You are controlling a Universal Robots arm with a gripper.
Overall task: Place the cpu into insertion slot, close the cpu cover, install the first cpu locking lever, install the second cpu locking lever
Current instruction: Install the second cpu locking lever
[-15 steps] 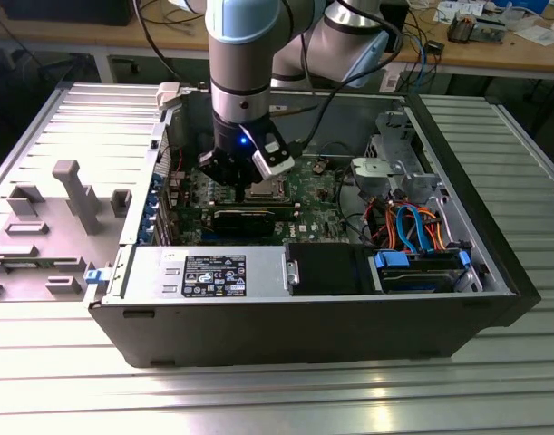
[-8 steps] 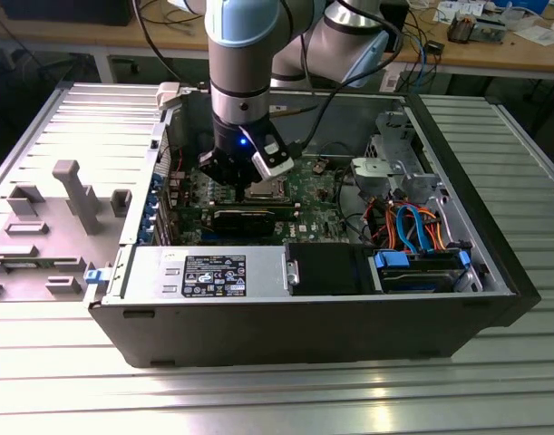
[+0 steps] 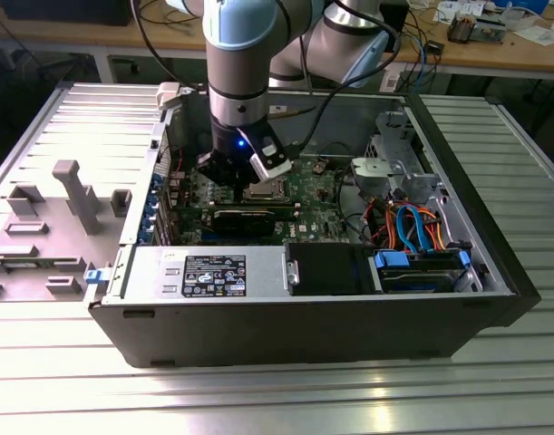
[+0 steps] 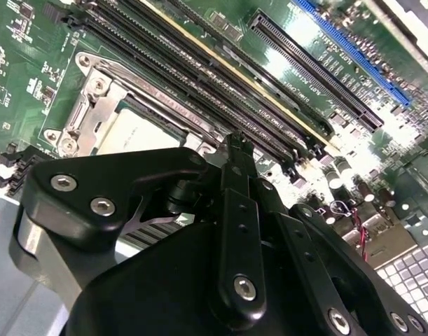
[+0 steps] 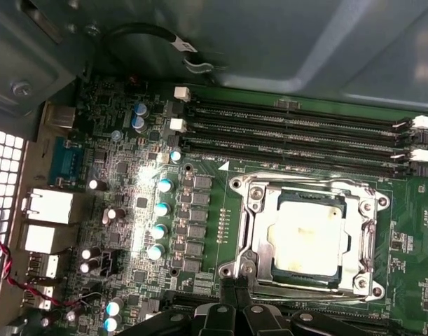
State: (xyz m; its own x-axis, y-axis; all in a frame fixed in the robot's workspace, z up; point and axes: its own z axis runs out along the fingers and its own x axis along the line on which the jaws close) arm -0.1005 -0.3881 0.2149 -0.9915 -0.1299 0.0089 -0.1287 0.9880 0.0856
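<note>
One robot arm's jaws (image 5: 235,288), pressed together on nothing, hover beside the insertion slot (image 5: 308,238), where we judge the cpu (image 5: 305,234) seated and the cpu cover (image 5: 259,234) closed; levers unclear.

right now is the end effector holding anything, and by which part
Nothing is held. The end effector sits shut at the edge of the cpu cover, which lies closed over the cpu in the insertion slot.
</note>
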